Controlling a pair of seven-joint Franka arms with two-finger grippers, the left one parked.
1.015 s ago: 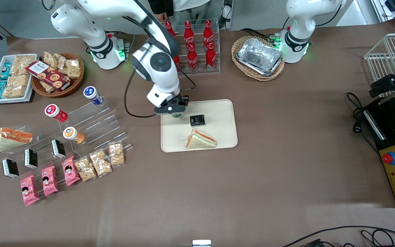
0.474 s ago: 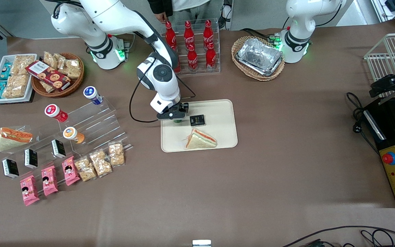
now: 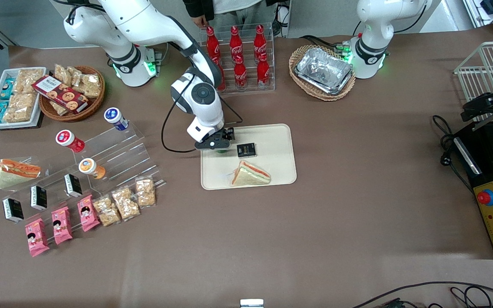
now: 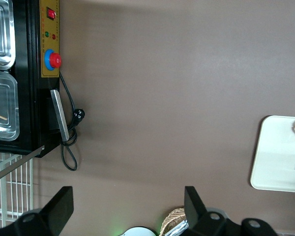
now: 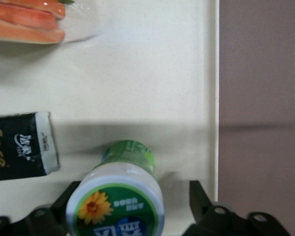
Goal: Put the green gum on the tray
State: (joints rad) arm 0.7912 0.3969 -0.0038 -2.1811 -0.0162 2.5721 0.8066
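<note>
The sandwich [image 3: 250,174], a soft triangular wedge in clear film, is found at the tray edge nearest the front camera. Farther in, a small black matte packet [image 3: 246,149] is laid flat on the tray [image 3: 276,141], a smooth cream rectangle with rounded corners and a low rim.

Beside the packet, the green gum [image 5: 119,196] is located directly below the hand [image 3: 216,143], between its two fingers. In the right wrist view the fingers [image 5: 206,209] are seen spread, with a gap only on the right side of the white lid; the hand is therefore open and nothing is gripped. The bottle is a small rigid cylinder, glossy green, with its long axis roughly vertical, slightly tilted, and its base on the tray near the rim toward the working arm's end of the bench [image 3: 357,205].

Placement is judged essentially complete; a straight upward retreat along the bottle's axis is called for, since sideways contact could topple it.
</note>
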